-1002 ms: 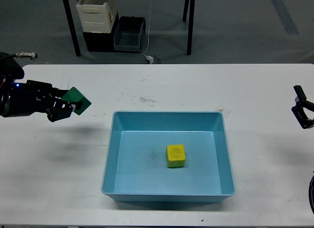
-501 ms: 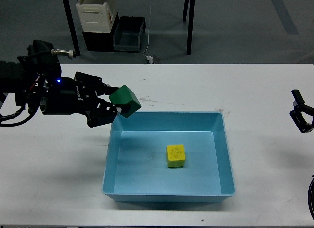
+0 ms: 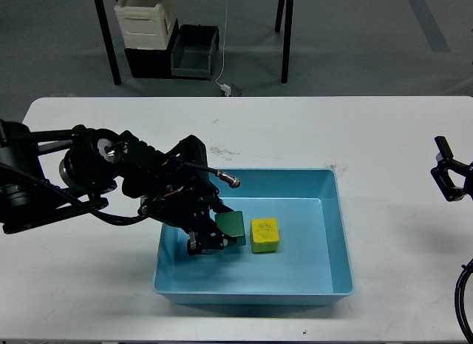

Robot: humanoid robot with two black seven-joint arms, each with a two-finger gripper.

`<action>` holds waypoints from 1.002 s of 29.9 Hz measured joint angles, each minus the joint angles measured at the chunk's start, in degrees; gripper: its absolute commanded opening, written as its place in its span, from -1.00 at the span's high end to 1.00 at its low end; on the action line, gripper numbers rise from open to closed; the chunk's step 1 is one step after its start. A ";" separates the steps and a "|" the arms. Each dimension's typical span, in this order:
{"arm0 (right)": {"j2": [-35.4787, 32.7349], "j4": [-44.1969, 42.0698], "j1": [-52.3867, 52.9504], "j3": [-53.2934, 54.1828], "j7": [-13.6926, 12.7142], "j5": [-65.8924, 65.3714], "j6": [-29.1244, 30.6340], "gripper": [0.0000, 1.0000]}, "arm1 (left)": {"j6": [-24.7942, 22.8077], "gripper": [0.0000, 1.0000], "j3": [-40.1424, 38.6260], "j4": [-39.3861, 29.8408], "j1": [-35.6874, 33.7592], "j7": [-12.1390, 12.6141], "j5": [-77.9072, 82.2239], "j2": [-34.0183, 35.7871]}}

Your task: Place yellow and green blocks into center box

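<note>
A light blue box point(image 3: 336, 211) sits in the middle of the white table. A yellow block point(image 3: 264, 235) lies on its floor. My left gripper point(image 3: 220, 233) reaches down into the box from the left and is shut on a green block point(image 3: 232, 225), which it holds just left of the yellow block, well above the box floor. My right gripper point(image 3: 447, 179) is at the table's far right edge, open and empty.
The white table point(image 3: 369, 129) spreads around the box. Beyond its far edge on the floor stand a white container point(image 3: 146, 20), a dark bin point(image 3: 194, 49) and black table legs point(image 3: 284, 33).
My left arm has swung right and down, carrying the green block from beside the box's left rim into the box, next to the yellow block. The right gripper has barely moved.
</note>
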 measured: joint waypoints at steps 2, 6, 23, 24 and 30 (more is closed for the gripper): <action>0.22 0.05 0.00 0.01 0.00 0.00 0.00 -1.00 | 0.00 -0.42 0.64 1.64 0.08 0.01 0.18 -0.21; 0.53 0.70 0.00 -0.05 0.00 0.04 0.00 -1.00 | 0.00 -0.65 0.95 2.84 0.71 0.00 -0.19 -0.30; 0.65 1.11 0.53 -1.77 -1.26 1.13 0.38 -1.00 | 0.00 -0.99 -10.70 2.79 2.58 -0.01 -30.35 -0.14; 0.65 1.12 0.55 -2.19 -2.01 2.15 0.39 -1.00 | 0.00 -0.99 -12.47 2.98 3.28 -0.01 -33.89 -0.29; 4.60 1.22 1.06 -5.92 -12.21 15.43 0.40 -1.00 | 0.49 -0.99 -26.53 3.50 14.13 -0.01 -53.69 -1.04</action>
